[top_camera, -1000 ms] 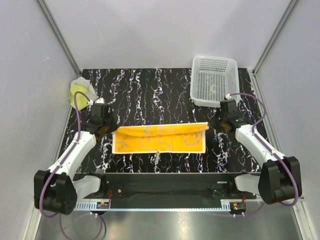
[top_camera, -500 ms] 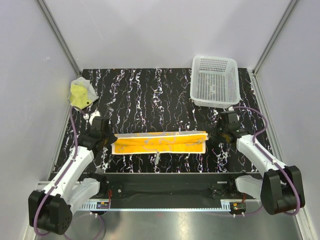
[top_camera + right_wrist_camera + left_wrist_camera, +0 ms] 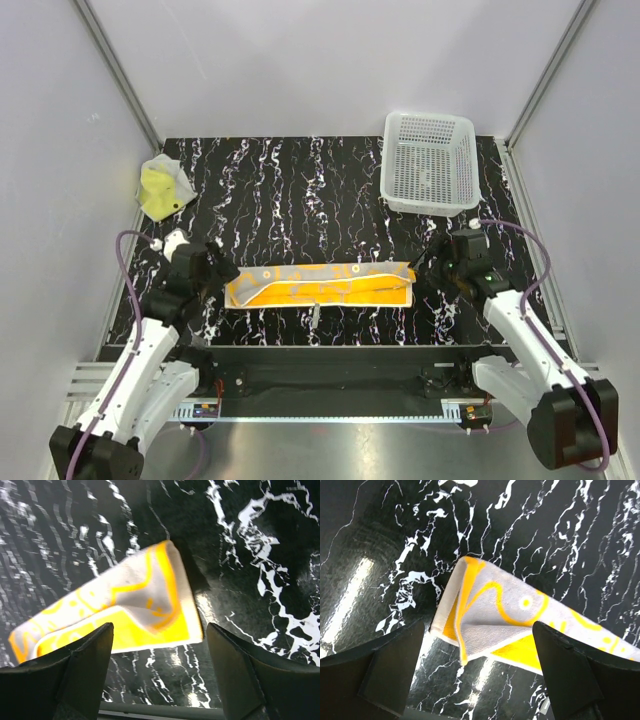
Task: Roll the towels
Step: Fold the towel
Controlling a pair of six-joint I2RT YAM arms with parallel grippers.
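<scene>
The orange towel [image 3: 320, 285] lies flat near the table's front edge as a long narrow strip. It is folded over lengthwise, so its pale reverse with orange squiggles faces up. My left gripper [image 3: 216, 272] is open just off the strip's left end, and that folded corner of the towel [image 3: 505, 610] lies on the table between and beyond the fingers [image 3: 395, 670]. My right gripper [image 3: 430, 268] is open at the right end, over the towel's other corner [image 3: 135, 595]. The left gripper [image 3: 477, 627] and the right gripper [image 3: 160, 627] hold nothing. The yellow towel [image 3: 163, 187] sits crumpled at the far left.
A white perforated basket [image 3: 430, 165] stands at the back right corner. Grey walls with metal rails close in the black marbled table [image 3: 300, 190] on three sides. The arm bases and a cable rail run along the near edge.
Both grippers went from shut to open and let go of the orange towel. Its far edge came down toward the front, leaving a narrower folded strip. Both arms drew back toward the near edge.
</scene>
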